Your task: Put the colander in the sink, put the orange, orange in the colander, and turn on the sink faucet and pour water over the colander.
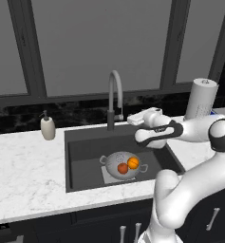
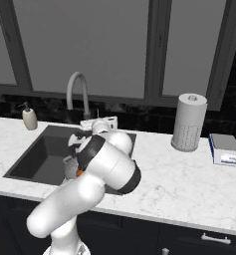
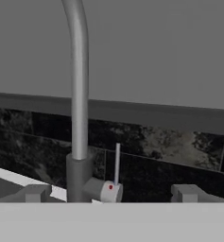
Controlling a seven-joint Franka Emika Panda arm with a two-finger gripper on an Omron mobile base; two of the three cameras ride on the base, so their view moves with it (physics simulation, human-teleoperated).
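The deep dark-grey rectangular sink (image 1: 80,156) holds the silvery perforated colander (image 1: 115,160), the orange and the red fruit (image 1: 127,165) seated inside for rinsing. The tall grey gooseneck faucet (image 3: 78,94) is faced by the gripper (image 3: 111,191), fingers spread wide, empty, framing its slim side lever (image 3: 116,163)

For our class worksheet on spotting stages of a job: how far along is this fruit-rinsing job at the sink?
Done: the colander sits in the sink with the orange and the red fruit inside it. In hand: the open gripper is lined up facing the faucet, with its small lever standing between the fingertips, not yet gripped. Left: turn the lever; no water is visible running over the colander.
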